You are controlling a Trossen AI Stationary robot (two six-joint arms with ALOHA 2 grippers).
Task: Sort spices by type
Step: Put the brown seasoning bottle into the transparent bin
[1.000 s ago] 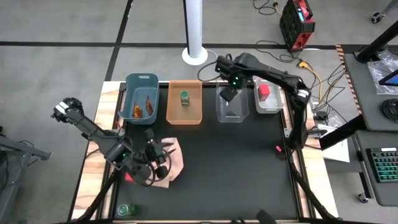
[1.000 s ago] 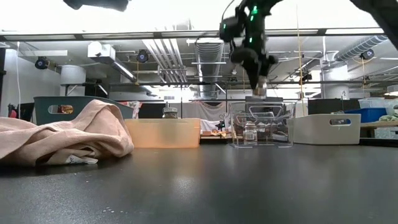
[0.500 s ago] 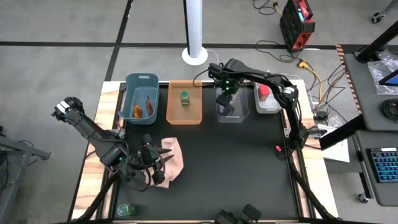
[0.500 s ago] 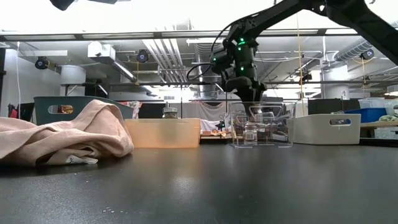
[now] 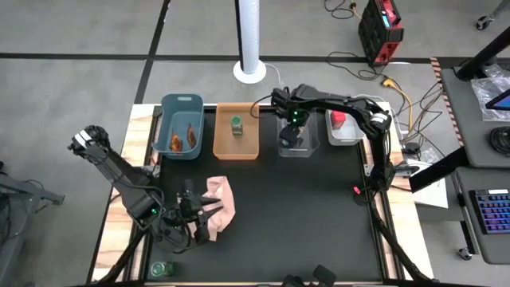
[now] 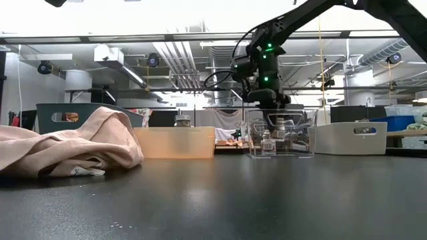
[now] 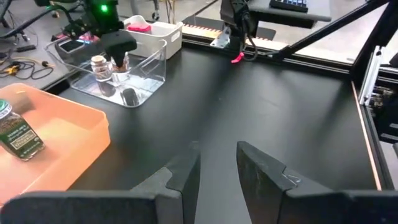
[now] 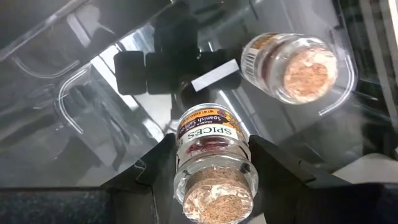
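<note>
High view: two foil packets [image 5: 182, 138]; two green-capped jars [image 5: 237, 125]; one red container [image 5: 338, 118]

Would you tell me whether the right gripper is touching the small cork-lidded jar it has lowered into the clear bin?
Touching: in the right wrist view, both fingers of the right gripper press the sides of the cork-lidded jar.

High view: overhead, straight down, far, whole table [image 5: 319, 207] plus floor. Low view: tabletop height, level, facing the bins and room. Left wrist view: low over the table, facing the clear bin [image 7: 134, 78] at about 10 o'clock. Right wrist view: very close, down into the clear bin [image 8: 74, 106]. All four views share that clear bin [image 5: 296, 139] [image 6: 280, 137].
</note>
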